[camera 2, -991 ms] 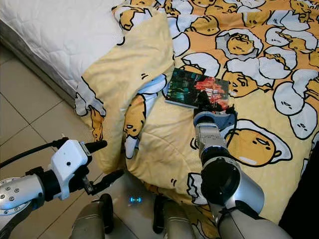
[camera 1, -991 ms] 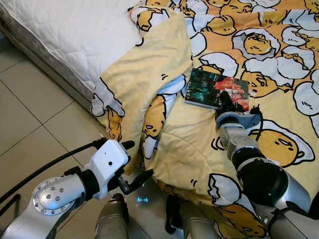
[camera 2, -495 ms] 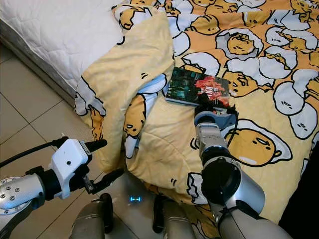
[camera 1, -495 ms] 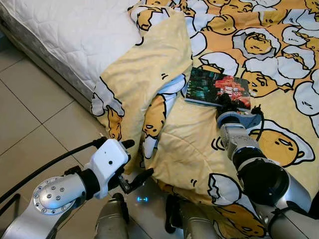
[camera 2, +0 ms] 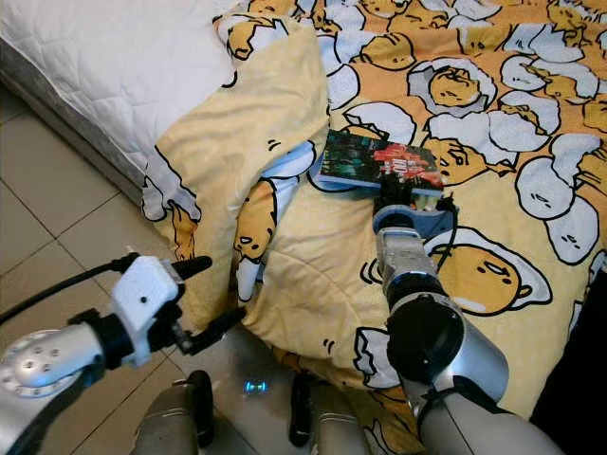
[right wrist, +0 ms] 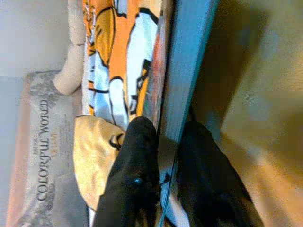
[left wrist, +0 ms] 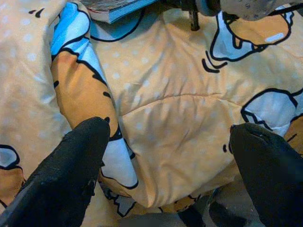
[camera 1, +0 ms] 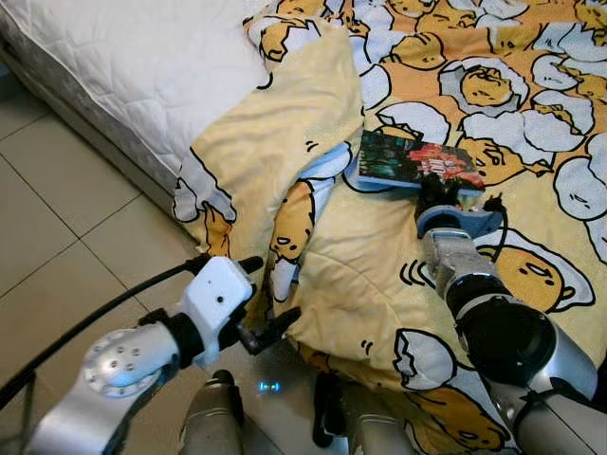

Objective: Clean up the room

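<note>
Dark glossy-covered book [camera 1: 413, 164] now tilted, near edge lifted off yellow egg-print quilt [camera 1: 360, 275] by right claw [right wrist: 163, 156], cover foreshortened, sitting slightly higher in upper right of frame. Left claw [camera 1: 267, 301] shifted right and up in lower left, closer to hanging quilt edge.

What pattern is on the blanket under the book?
Cartoon eggs on yellow-orange; blanket, book, best in left eye view.

L gripper [left wrist: 168, 156] fingers wide apart over cartoon blanket [left wrist: 180, 109] (book [left wrist: 118, 7] edge beyond).
</note>
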